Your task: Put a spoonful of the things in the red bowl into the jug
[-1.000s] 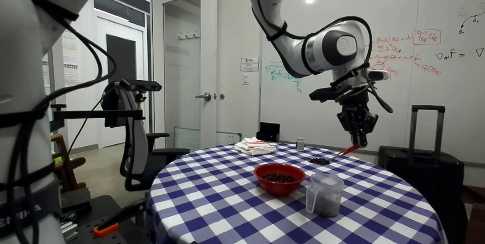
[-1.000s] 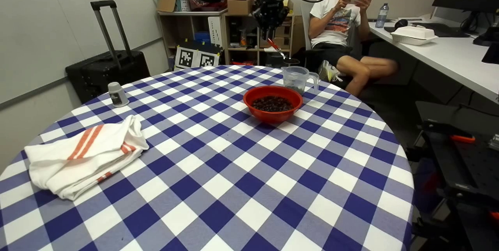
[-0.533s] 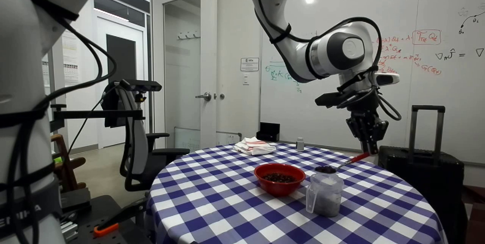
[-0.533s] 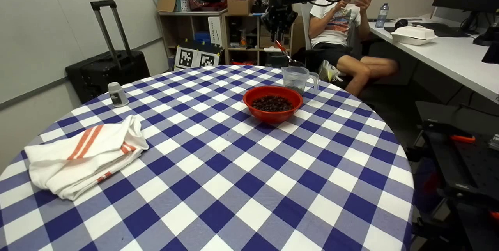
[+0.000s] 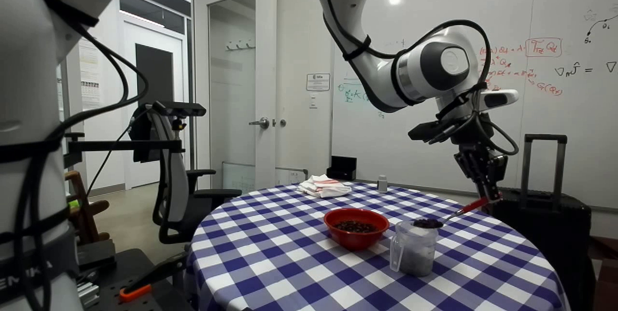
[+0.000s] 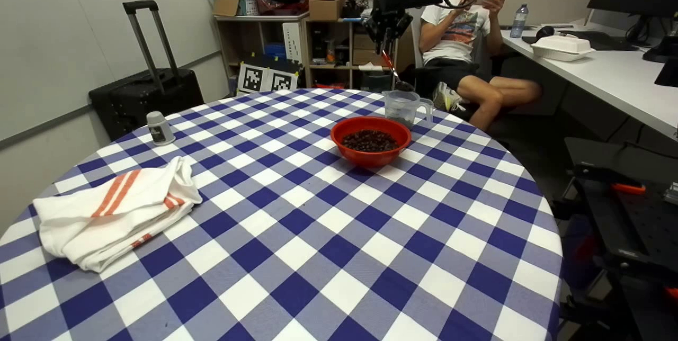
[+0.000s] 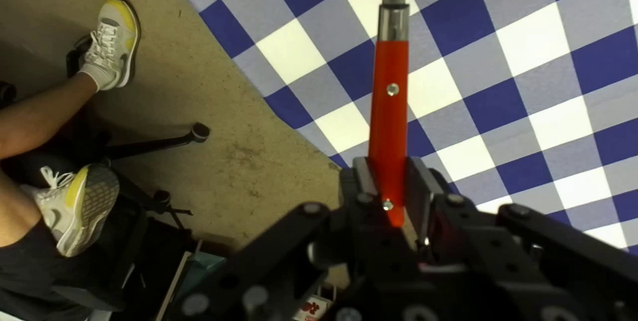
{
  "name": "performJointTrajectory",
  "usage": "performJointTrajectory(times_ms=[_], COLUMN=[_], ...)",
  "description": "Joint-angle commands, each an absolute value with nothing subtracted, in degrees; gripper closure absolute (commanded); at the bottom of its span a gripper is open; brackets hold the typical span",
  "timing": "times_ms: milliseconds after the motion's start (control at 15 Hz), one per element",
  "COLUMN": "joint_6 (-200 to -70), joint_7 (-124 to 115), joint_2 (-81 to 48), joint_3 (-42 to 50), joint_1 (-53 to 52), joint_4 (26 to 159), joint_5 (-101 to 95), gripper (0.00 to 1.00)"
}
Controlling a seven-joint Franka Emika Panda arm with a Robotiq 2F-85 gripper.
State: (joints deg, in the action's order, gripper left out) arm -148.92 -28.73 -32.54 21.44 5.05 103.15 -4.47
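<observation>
My gripper [image 5: 491,199] is shut on the red handle of a spoon [image 5: 474,204]. In the wrist view the jaws [image 7: 389,181] pinch the handle [image 7: 390,101] from both sides; the spoon's bowl is out of that view. In an exterior view the spoon's bowl, heaped with dark pieces [image 5: 428,223], is at the height of the jug's rim, towards its right side. The clear jug [image 5: 418,255] stands upright with greyish contents low inside; it also shows in an exterior view [image 6: 402,108]. The red bowl [image 5: 356,239] holds many dark pieces and stands beside the jug.
A white towel with red stripes [image 6: 119,208] and a small grey bottle [image 6: 160,129] are on the checked tablecloth [image 6: 296,256]. A black suitcase [image 5: 540,233] stands beyond the table edge. A seated person [image 6: 458,34] is behind the table.
In an exterior view my gripper has moved right and down and tilted. The loaded spoon has come from behind the jug to its rim. The bowl and jug have not moved.
</observation>
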Motion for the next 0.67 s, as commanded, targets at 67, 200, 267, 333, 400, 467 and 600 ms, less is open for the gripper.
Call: performJointTrajectory(times_ms=[67,200,267,333,400,467,600], joint_6=[-151.9,-152.5,-152.7,-152.9,-153.3,-153.5,-153.8], joint_7=[-35.2,-37.5,-38.7,-40.1,-41.6,-43.3,-46.3], joint_2=[-29.5,-28.7,-28.4,-28.0,-27.6,-27.3,-27.0], joint_3=[25.3,26.2,26.8,27.5,28.2,29.1,30.5], joint_1=[0.5,-0.8,-1.6,-2.4,-3.1,-4.0,-5.3], joint_4=[107.4,108.5,109.0,109.5,110.0,110.4,110.9], joint_5=[-8.5,-10.2,-11.1,-12.3,-13.6,-15.1,-18.0], gripper=[0.95,0.95,0.95,0.95,0.95,0.95,0.95])
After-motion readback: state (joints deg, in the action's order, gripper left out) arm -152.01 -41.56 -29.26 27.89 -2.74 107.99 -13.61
